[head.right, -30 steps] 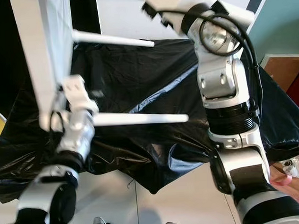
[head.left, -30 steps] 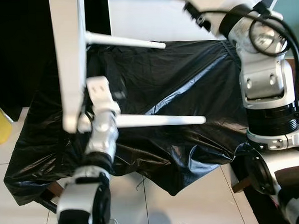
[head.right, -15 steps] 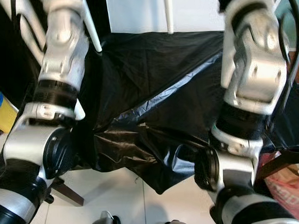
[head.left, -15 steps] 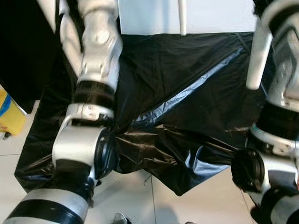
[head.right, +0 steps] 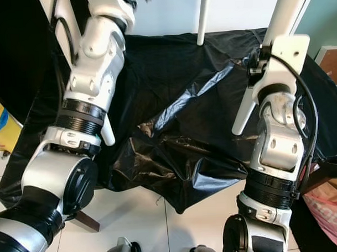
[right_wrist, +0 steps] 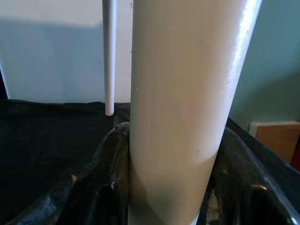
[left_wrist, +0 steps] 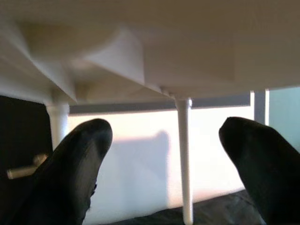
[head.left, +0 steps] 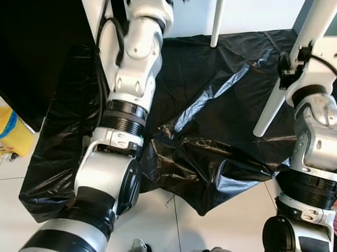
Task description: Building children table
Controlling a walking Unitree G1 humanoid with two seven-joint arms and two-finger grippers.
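White children's table [left_wrist: 187, 51] — upright, legs down

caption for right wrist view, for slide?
Right gripper closed around a white table leg, with a second leg standing on the black plastic sheet behind.

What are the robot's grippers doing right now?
Left gripper: open, under the white table top.
Right gripper: shut on a white table leg.
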